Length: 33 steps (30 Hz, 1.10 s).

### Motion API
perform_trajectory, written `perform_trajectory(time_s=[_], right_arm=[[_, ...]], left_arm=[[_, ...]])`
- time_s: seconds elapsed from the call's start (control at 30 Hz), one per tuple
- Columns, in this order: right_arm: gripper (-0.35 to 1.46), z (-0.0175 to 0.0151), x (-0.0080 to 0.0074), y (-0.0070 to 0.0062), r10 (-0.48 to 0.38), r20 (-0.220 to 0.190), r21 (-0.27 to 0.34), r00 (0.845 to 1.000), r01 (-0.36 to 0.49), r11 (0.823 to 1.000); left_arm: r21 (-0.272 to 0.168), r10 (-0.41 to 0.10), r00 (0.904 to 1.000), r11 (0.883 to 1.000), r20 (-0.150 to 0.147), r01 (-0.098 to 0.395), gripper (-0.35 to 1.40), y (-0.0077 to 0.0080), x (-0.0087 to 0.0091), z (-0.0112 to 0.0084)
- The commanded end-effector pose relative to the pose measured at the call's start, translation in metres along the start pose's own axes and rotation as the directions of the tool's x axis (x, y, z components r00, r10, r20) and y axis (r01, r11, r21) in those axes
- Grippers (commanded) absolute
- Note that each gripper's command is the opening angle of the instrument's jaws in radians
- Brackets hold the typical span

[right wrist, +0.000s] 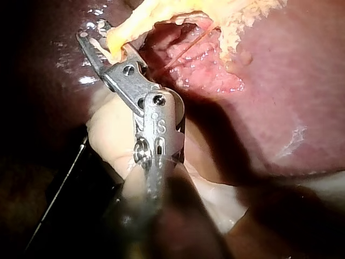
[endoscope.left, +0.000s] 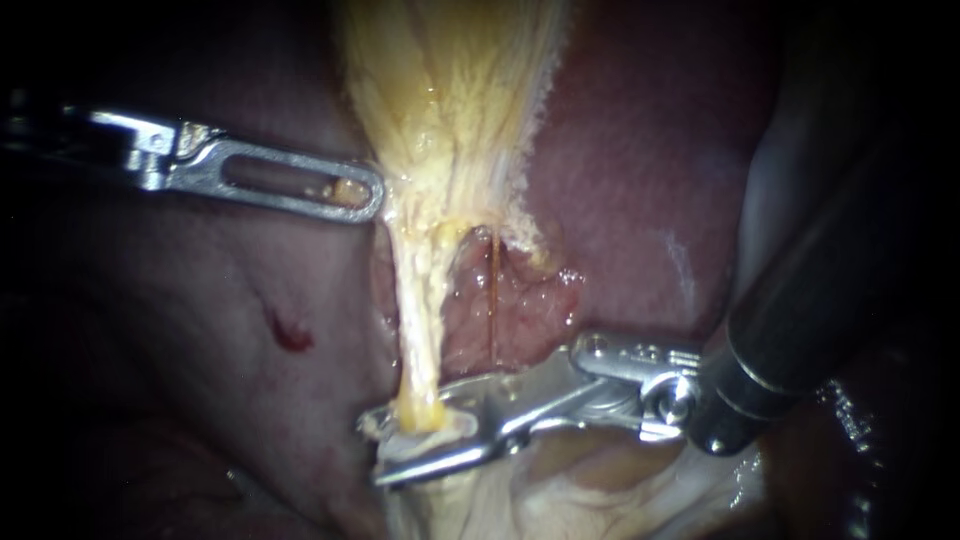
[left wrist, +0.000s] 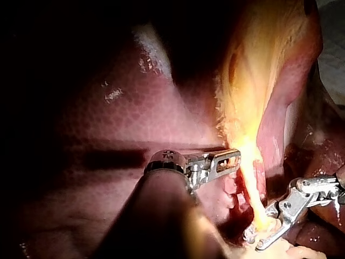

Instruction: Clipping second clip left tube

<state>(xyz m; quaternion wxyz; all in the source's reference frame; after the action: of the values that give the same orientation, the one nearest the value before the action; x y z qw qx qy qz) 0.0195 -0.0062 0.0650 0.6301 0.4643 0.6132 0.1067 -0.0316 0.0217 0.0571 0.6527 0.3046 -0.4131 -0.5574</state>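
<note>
Straddling left tube [endoscope.left: 418, 300], right instrument [endoscope.left: 376, 448] sits beside thin tube [endoscope.left: 493, 300].

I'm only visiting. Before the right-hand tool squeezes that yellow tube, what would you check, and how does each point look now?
1. Left tube between the jaws of the right instrument: ok; the jaws are open, one on each side of it.
2. Both jaw tips past the tube: ok in the endoscope view.
3. Thin tube outside those jaws: cannot tell; it runs down behind the upper jaw.
4. Left tube stretched straight: ok; the left instrument sits against the yellow tissue above it.
5. Liver out of the jaws: ok; it lies behind them.
</note>
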Motion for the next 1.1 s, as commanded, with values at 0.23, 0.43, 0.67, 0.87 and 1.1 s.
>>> perform_trajectory(time_s=[0.23,0.43,0.67,0.87,1.1], right_arm=[[-0.24,-0.0002,0.0002,-0.0002,0.001,0.0,0.003,1.0,-0.001,1.0],[-0.35,-0.0004,0.0004,-0.0004,0.001,-0.001,0.003,1.0,-0.001,1.0],[-0.35,-0.0006,0.0006,-0.0006,0.003,0.002,0.006,1.0,-0.003,1.0],[-0.35,-0.0008,0.0005,-0.0006,0.003,0.002,0.007,1.0,-0.003,1.0],[-0.35,-0.0009,0.0005,-0.0006,0.003,0.002,0.007,1.0,-0.003,1.0]], left_arm=[[0.0,0.0,1.0,1.0,0.0,0.0,-0.35,0.0,0.0,0.0],[0.0,0.0,1.0,1.0,0.0,0.0,-0.35,0.0001,0.0,0.0001],[0.0,0.0,1.0,1.0,0.0,0.0,-0.35,0.0002,-0.0001,0.0001],[0.0,0.0,1.0,1.0,0.0,0.0,-0.35,0.0002,0.0,0.0001],[0.0,0.0,1.0,1.0,0.0,0.0,-0.35,0.0003,0.0,0.0002]])
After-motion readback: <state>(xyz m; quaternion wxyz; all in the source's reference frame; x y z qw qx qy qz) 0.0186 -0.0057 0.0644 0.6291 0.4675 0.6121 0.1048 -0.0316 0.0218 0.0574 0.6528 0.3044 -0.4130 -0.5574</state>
